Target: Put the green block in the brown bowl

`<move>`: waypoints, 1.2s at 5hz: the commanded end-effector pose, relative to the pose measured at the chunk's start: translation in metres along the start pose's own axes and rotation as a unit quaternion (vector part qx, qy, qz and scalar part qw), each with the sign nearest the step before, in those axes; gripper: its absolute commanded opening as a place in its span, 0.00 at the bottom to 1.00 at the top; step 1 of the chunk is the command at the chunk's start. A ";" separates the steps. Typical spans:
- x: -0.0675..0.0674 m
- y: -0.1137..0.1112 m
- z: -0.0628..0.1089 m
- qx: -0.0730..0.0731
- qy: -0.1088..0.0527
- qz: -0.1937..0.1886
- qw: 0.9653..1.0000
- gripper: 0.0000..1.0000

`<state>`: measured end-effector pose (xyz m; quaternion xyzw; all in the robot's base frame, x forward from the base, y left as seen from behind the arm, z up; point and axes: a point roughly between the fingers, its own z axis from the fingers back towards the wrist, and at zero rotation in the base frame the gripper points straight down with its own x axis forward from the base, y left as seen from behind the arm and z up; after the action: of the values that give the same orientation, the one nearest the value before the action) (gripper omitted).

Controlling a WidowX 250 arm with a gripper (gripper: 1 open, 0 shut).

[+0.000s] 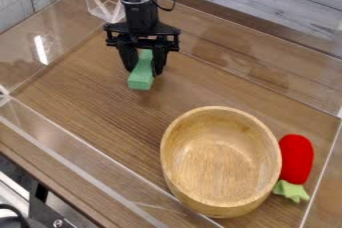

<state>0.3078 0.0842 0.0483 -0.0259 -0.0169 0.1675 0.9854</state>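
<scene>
The green block point(140, 72) hangs between the two black fingers of my gripper point(143, 65), which is shut on it at the back left of the table, a little above the wood. The block stands on end and pokes out below the fingertips. The brown bowl point(179, 168) sits at the front right, round, light wood, with nothing inside it. The gripper is well to the upper left of the bowl's rim.
A red strawberry toy point(295, 158) with green leaves lies against the bowl's right side. Clear acrylic walls point(80, 142) ring the wooden table top. A plank wall runs along the back.
</scene>
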 end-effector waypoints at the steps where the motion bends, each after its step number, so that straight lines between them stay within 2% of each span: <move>1: 0.018 -0.002 0.025 0.005 -0.047 -0.008 0.999 0.00; 3: 0.004 -0.001 0.015 0.008 -0.049 -0.015 0.999 0.00; 5: 0.024 0.012 0.011 0.010 -0.056 -0.027 0.998 0.00; 6: 0.022 0.011 0.007 0.012 -0.058 0.013 0.998 0.00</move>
<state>0.3195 0.1002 0.0419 -0.0093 -0.0502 0.1822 0.9819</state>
